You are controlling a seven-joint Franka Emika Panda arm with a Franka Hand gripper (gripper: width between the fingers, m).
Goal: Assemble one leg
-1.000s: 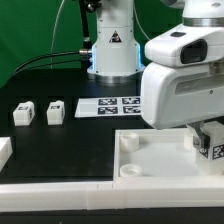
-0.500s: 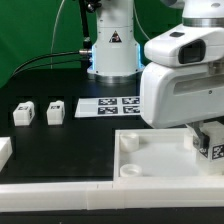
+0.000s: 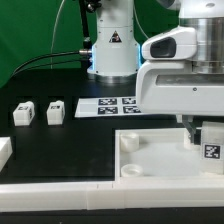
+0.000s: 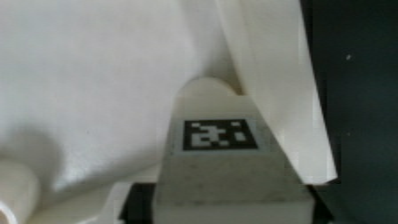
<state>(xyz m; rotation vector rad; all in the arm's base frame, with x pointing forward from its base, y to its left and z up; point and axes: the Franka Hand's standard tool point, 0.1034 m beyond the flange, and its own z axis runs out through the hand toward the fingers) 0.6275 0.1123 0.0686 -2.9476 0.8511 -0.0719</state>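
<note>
Claw: gripper (image 3: pixel 207 140) clamped on the leg (image 3: pixel 212 150), tag facing out.
Leg position: at the exterior view's right, over the white panel (image 3: pixel 150 160), probably lined up for mounting.
Spare blocks (image 3: pixel 38 113): far left.

leg (image 4: pixel 222 150) | tagged face toward camera | against white panel (image 4: pixel 89 90) | dark table beyond panel edge

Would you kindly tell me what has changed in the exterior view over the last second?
The arm's wrist housing turned, and the tagged leg in the gripper now sits squarer over the white panel. The two loose legs, the marker board and the panel stayed put.
</note>
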